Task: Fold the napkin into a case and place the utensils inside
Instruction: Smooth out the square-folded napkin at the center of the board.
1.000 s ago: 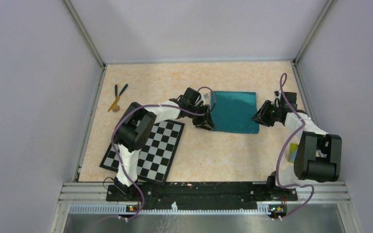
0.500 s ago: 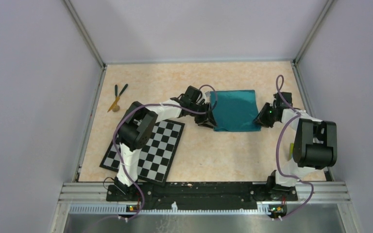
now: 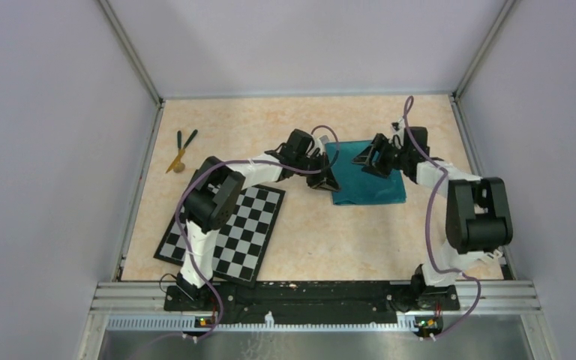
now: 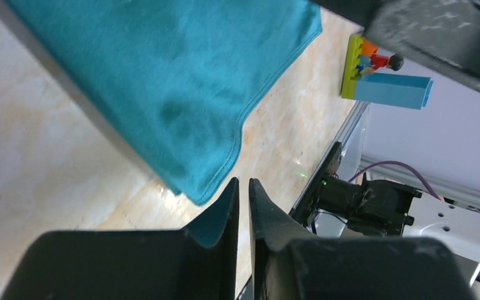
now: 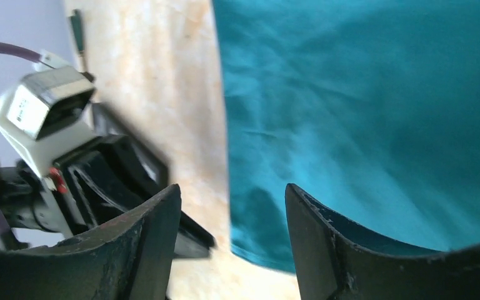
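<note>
Left hand (image 4: 242,181) first: its fingers are all but together, only a sliver of gap between them, and a corner of the napkin (image 3: 371,184) lies beyond their tips, not pinched. The teal cloth lies loose ahead of the hand. The edge nearest the hand lies on the worktop (image 3: 270,124), with a dark band of shadow along it. From above, the cloth lies just to this hand's right.

Over to the right hand (image 5: 231,187): fingers wide apart, nothing clamped. It hangs over the far part of the napkin. The cloth fills the view ahead of it and to one side, and the cloth's border runs up through the gap between the two fingers. I can't tell whether the tips touch the fabric. The two hands face each other across the napkin, close together.

The utensils (image 3: 181,150) lie well off to the left hand's left, bunched by the side wall, far from both hands and from the cloth. The checkerboard (image 3: 229,229) lies back behind the left hand, under its arm. Past the cloth from the left hand, some toy blocks (image 4: 384,78) stand at the worktop's edge.
</note>
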